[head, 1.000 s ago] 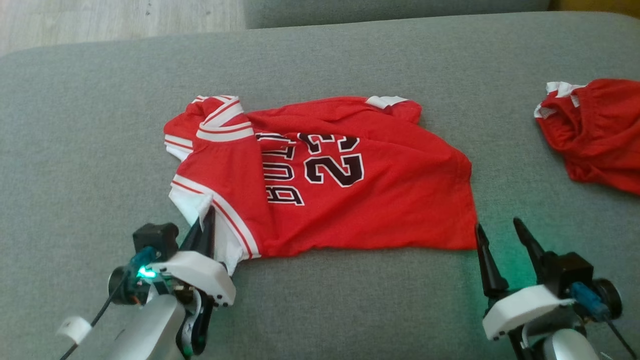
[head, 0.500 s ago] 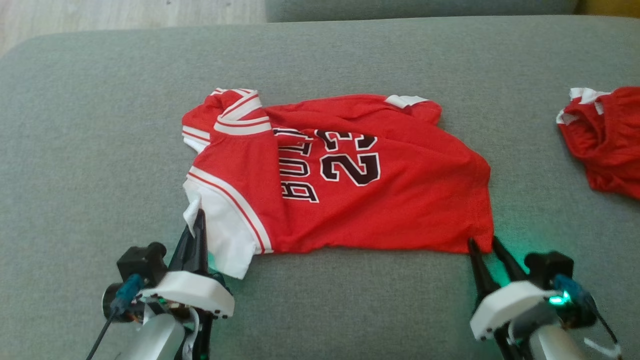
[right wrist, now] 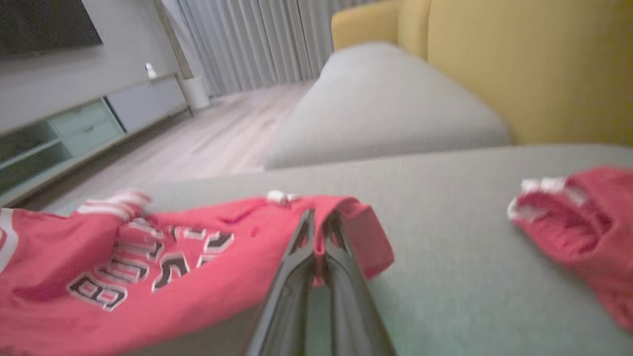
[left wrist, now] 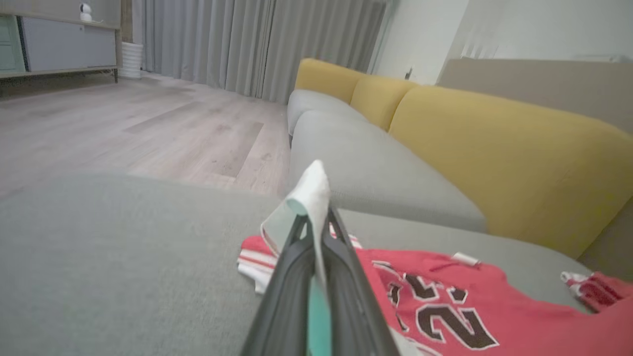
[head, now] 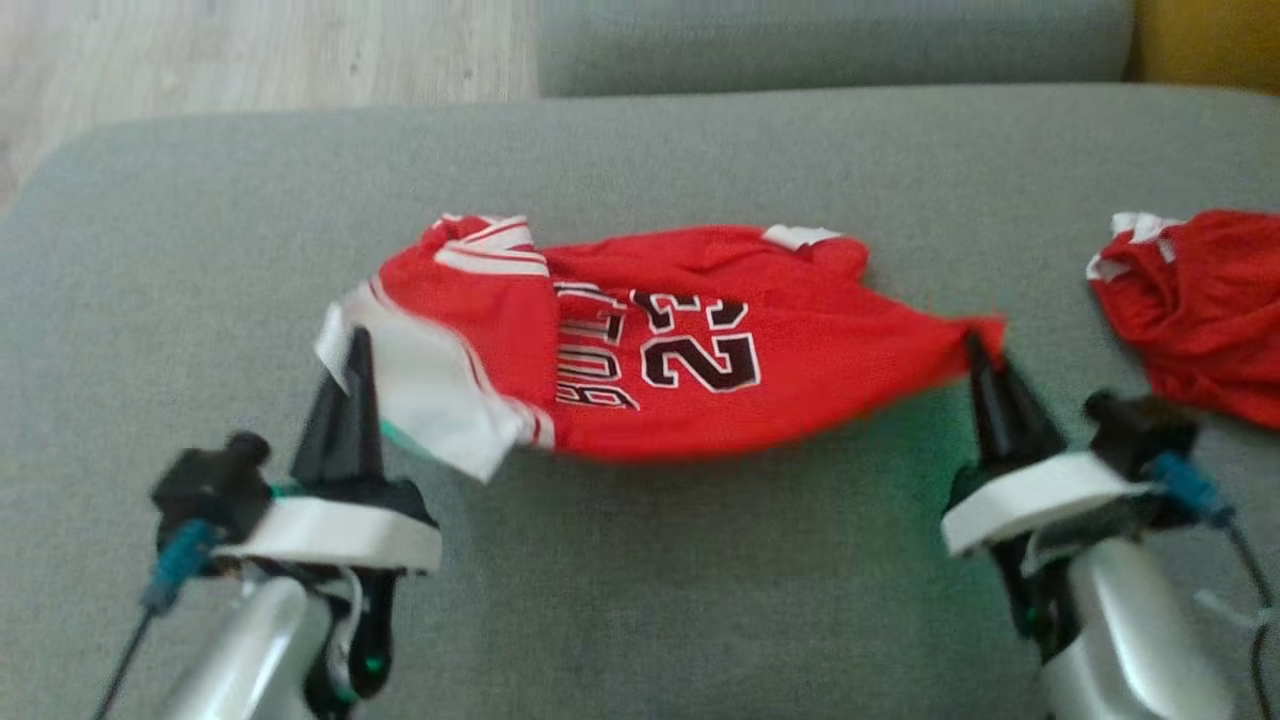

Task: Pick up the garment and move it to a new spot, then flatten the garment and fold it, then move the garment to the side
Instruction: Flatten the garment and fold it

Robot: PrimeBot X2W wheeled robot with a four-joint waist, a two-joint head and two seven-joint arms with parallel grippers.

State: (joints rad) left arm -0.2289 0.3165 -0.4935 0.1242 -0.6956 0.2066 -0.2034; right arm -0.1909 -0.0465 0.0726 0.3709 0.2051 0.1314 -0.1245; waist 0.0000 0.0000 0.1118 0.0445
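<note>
Near edge of jersey (head: 720,310) raised, stretched: left gripper (head: 352,352) pinched tight on white corner, right gripper (head: 978,350) likewise on red corner, likely for folding over.

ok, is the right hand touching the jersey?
Touching. Right wrist view: the right hand is shut on a red corner of the jersey. Head view agrees.

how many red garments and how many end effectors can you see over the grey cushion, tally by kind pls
Red garments: 2, the numbered jersey and the second red garment lying apart at the right.
End effectors: 2, the left end effector and the right end effector, each shut on a corner of the numbered jersey.
Total: 4
</note>
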